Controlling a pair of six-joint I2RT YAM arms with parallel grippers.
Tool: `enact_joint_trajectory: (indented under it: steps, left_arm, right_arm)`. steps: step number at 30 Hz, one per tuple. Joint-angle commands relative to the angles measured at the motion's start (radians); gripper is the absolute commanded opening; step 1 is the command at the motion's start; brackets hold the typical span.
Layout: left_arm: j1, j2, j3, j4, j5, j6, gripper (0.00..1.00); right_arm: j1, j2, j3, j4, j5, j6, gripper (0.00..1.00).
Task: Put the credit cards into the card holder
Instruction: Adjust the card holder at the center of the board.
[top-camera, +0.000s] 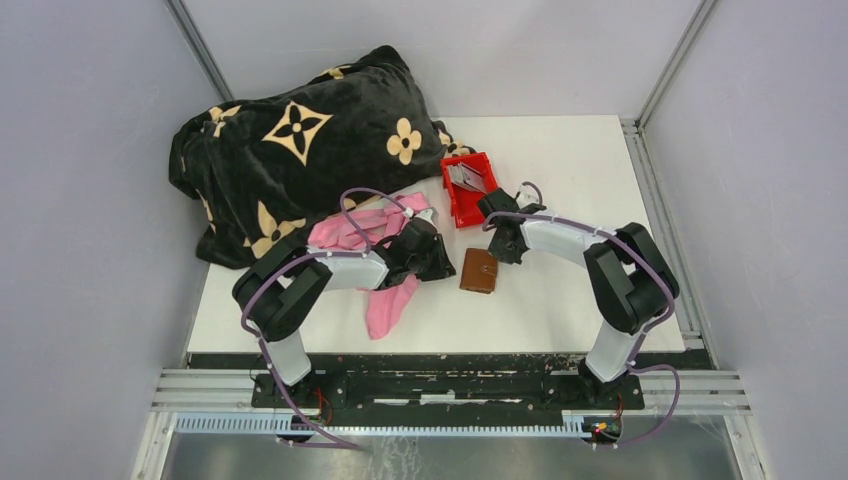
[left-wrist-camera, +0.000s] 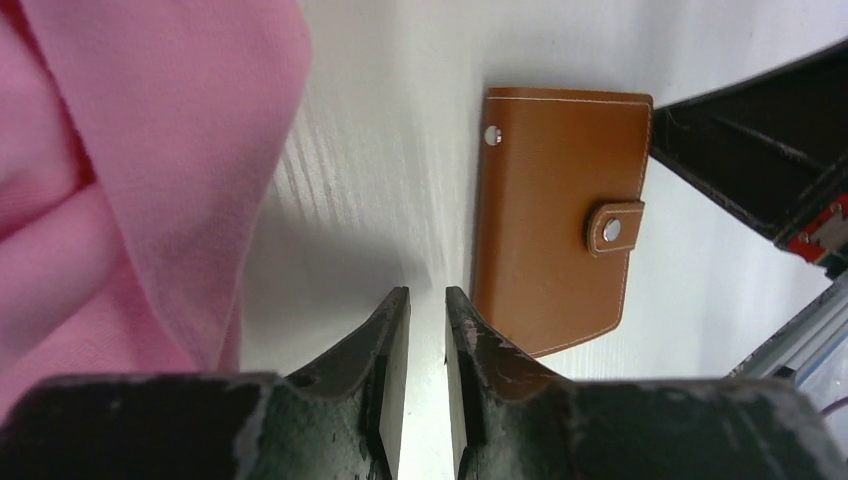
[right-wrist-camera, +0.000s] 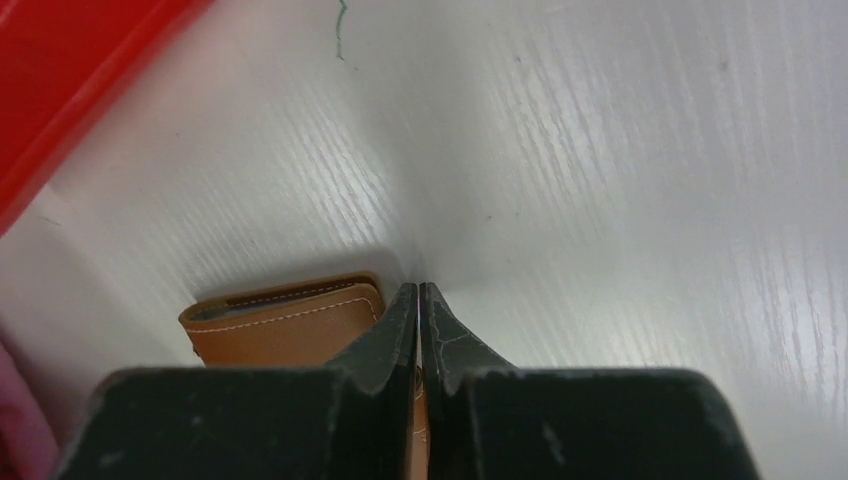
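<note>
From above: a white table carries a heaped black fleece blanket with gold flower prints, a crumpled pink cloth, and a small red plastic bin. Inside the bin lie the credit cards, thin grey-silver and dark rectangles. None appears to have been taken out. The card holder, a small brown leather wallet, lies flat on the table just in front of the bin, between the two arms. The left gripper sits just beside its left edge and the right gripper near its far right corner.

Left wrist camera: the left gripper's two dark fingers stand a narrow gap apart with nothing between them. They are low over the table beside the wallet's edge. The wallet is closed, its snap tab fastened across the front. Pink cloth fills the left side.

Right wrist camera: the right gripper's fingers are pressed together, holding nothing as far as can be seen. One stitched end of the wallet lies just beside them, and the red bin's wall shows at top left.

Judged from this, the task has barely started: the holder has yet to be unsnapped and opened, and every card has yet to go in.
</note>
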Motion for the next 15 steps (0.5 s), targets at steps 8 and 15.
enact_joint_trajectory:
  steps: [8,15]
  left_arm:
    - [-0.015,0.005,-0.018,0.045,0.062,0.006,0.27]
    - [-0.026,0.007,0.007,0.023,0.046,0.005,0.28]
  right_arm:
    - [-0.014,0.063,0.102,0.023,-0.048,-0.070,0.08]
    - [-0.016,0.043,0.120,0.008,-0.020,-0.115,0.09]
